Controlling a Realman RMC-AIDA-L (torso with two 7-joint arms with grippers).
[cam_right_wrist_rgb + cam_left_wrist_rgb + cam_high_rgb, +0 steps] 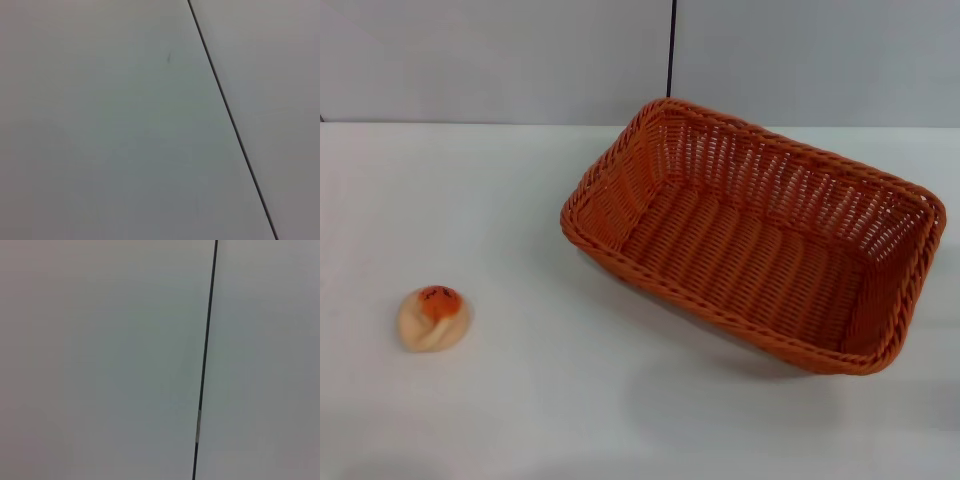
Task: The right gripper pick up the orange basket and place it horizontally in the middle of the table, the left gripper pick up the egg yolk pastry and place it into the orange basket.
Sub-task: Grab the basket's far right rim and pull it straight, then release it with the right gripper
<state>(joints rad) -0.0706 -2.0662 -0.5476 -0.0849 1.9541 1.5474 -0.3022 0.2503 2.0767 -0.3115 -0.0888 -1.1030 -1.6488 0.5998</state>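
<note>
Neither arm is showing in the head view; the left gripper and the right gripper are both sitting outside it, and no finger, wrist or link is reaching into the work area. The wrist views are not showing either arm's own fingers, so whether the jaws are apart or together cannot be told. The left wrist is pointing its camera at a plain pale wall [100,360], with a thin dark seam [205,360] running nearly upright across that view. The right wrist is facing the same kind of wall [100,130], but there the seam [230,120] is running at a slant, so this wrist is sitting rolled relative to the left one.
</note>
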